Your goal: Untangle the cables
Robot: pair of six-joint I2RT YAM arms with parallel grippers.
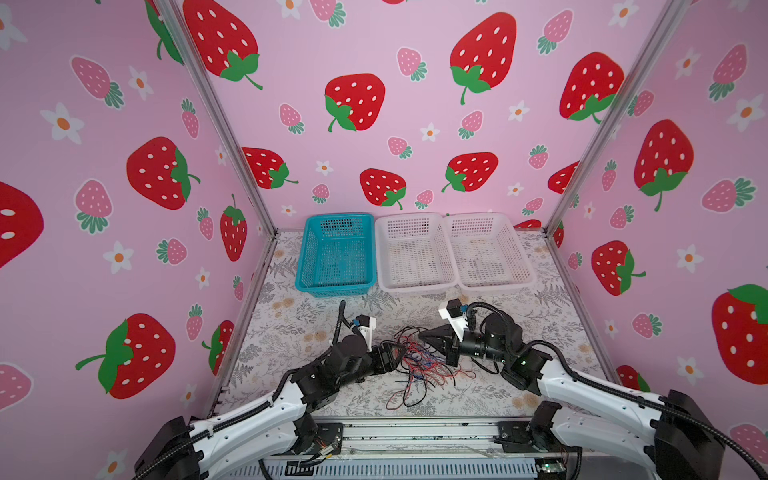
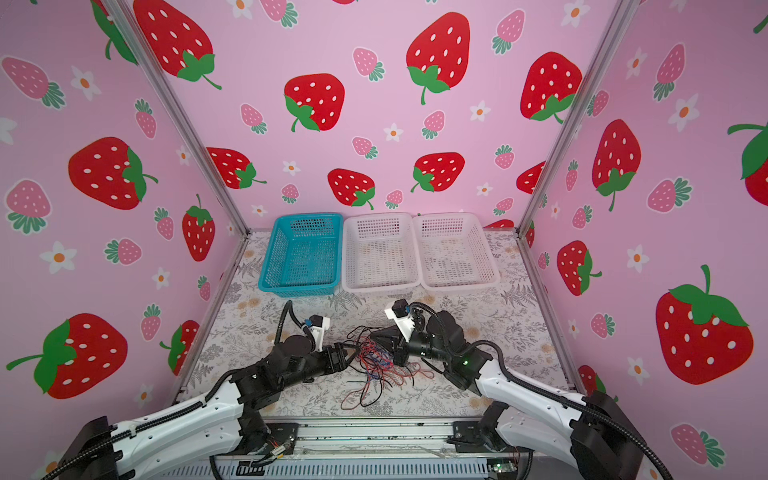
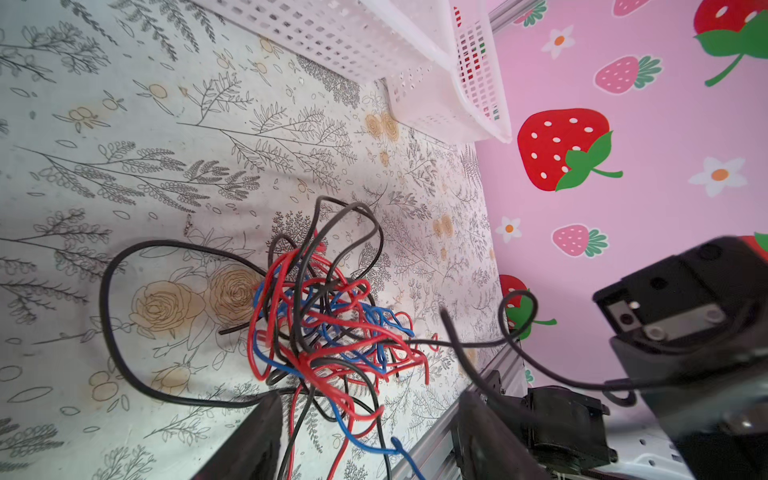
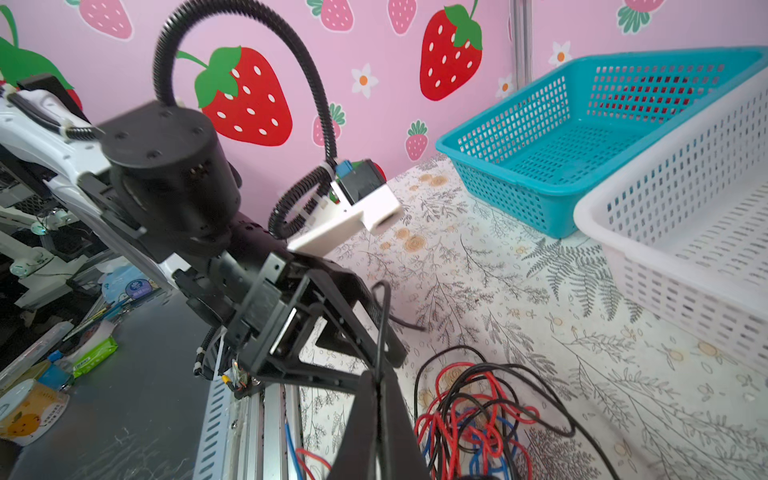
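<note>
Cables (image 1: 424, 365) lie tangled at 6 o'clock on the table (image 1: 286, 328). Right claw (image 4: 376, 388), at the tangle's 12 o'clock, is pinched shut on a black cable (image 4: 381, 328). Left claw (image 1: 399, 353), at 9 o'clock, stands open and grips nothing. Recommended: draw the black cable out slowly while the left claw pins the mass.

Cables (image 1: 417, 365) on table (image 1: 291, 328), before baskets (image 1: 415, 253)

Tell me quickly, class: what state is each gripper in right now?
Left gripper: open, cables lying between its jaws.
Right gripper: shut on a black cable.
</note>
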